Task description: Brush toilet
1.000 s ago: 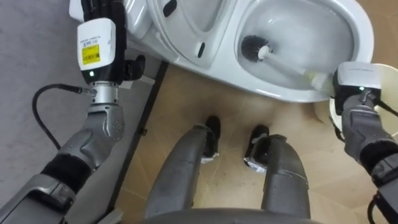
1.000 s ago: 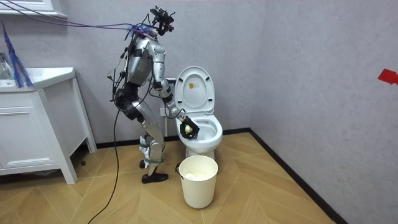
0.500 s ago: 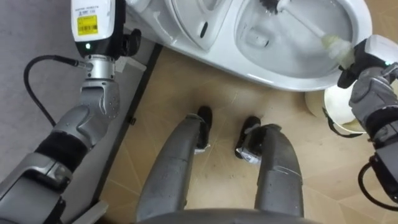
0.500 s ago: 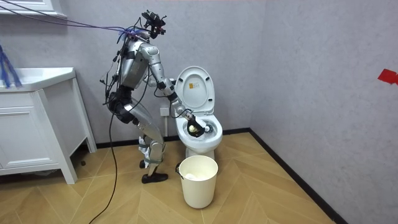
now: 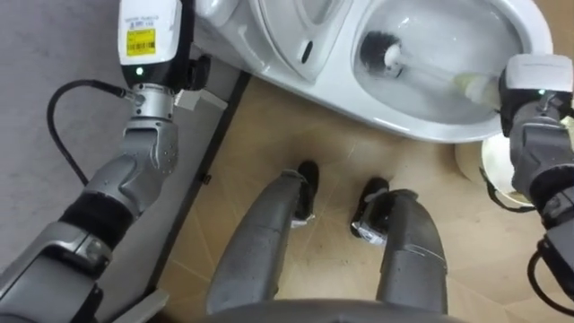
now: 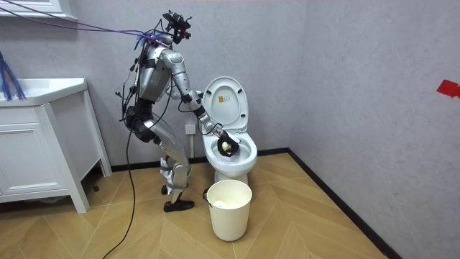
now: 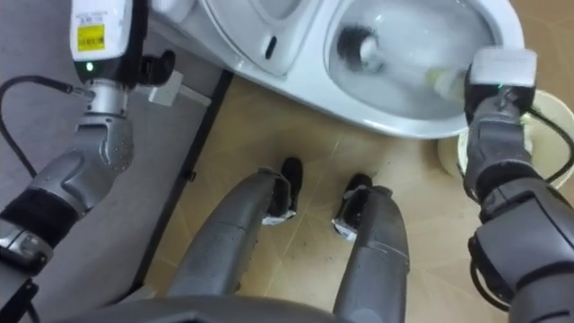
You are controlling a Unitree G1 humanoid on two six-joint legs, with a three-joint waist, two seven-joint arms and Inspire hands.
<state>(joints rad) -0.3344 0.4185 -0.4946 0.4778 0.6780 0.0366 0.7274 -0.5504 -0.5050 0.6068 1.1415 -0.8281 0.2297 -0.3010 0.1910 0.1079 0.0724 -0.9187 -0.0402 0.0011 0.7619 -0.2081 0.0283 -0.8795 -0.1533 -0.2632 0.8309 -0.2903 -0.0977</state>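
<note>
The right hand (image 5: 531, 85) grips the tail of the toilet brush (image 5: 387, 56), its bristles well ahead of the hand down in the toilet bowl (image 5: 421, 127), so a hard sweep could lever the handle loose or flick water over the near rim.

Toilet brush (image 7: 357, 47): dark head down inside the toilet bowl (image 7: 296, 85). Handle runs right, over the rim, into the right robot hand (image 7: 499, 79) holding it.
</note>
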